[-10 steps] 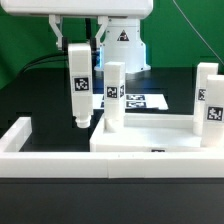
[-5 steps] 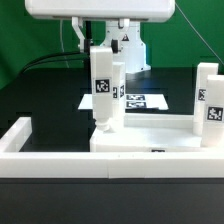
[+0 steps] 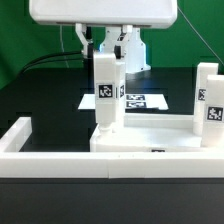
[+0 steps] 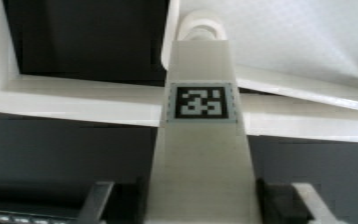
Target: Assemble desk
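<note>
The gripper [image 3: 105,45] has its two fingers closed on the upper end of a white leg post [image 3: 106,92], one dark finger [image 4: 98,198] showing on each side of the post in the wrist view, where the post [image 4: 201,140] runs away from the camera with its black-white tag facing up toward the lens. The post hangs upright from the fingers, tag toward the exterior camera, and its lower end sits at the near corner of the tabletop [image 3: 160,140] on the exterior view's left, right in front of a second leg post [image 3: 121,95] that already stands there; the two overlap so closely that I cannot tell whether they touch, or whether the held post's foot rests on the slab. The arm comes straight down from above, its broad white wrist housing filling the top of the exterior view, with the hand pointing vertically at the table. Two more leg posts stand upright at the slab's corner on the exterior view's right. Behind, the marker board [image 3: 148,100] lies flat on the black table [image 3: 40,95], and a low white border wall [image 3: 30,145] runs along the front.
</note>
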Action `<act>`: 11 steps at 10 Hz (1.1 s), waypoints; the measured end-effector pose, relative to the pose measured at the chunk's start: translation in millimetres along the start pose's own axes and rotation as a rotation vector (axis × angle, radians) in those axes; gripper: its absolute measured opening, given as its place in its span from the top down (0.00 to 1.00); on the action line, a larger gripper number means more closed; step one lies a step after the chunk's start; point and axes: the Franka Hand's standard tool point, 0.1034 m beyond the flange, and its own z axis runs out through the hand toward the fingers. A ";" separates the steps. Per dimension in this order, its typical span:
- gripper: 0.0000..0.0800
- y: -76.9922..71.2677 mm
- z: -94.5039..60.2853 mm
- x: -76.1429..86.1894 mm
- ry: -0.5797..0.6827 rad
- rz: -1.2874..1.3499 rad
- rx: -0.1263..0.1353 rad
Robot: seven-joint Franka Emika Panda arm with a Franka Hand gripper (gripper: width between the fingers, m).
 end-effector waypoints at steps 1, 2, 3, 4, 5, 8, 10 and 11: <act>0.64 -0.4 1.7 0.8 -0.001 -0.008 -0.002; 0.64 -2.4 3.9 1.6 -0.003 -0.014 -0.002; 0.64 -2.2 4.7 1.0 -0.005 -0.013 -0.002; 0.64 -1.4 5.7 -0.5 -0.007 -0.011 -0.002; 0.64 -0.4 6.6 -1.4 -0.006 -0.010 -0.004; 0.64 2.0 11.0 -5.3 -0.007 -0.008 -0.010; 0.64 2.6 13.6 -7.0 -0.011 -0.007 -0.011; 0.64 2.2 14.1 -7.0 -0.009 -0.008 -0.012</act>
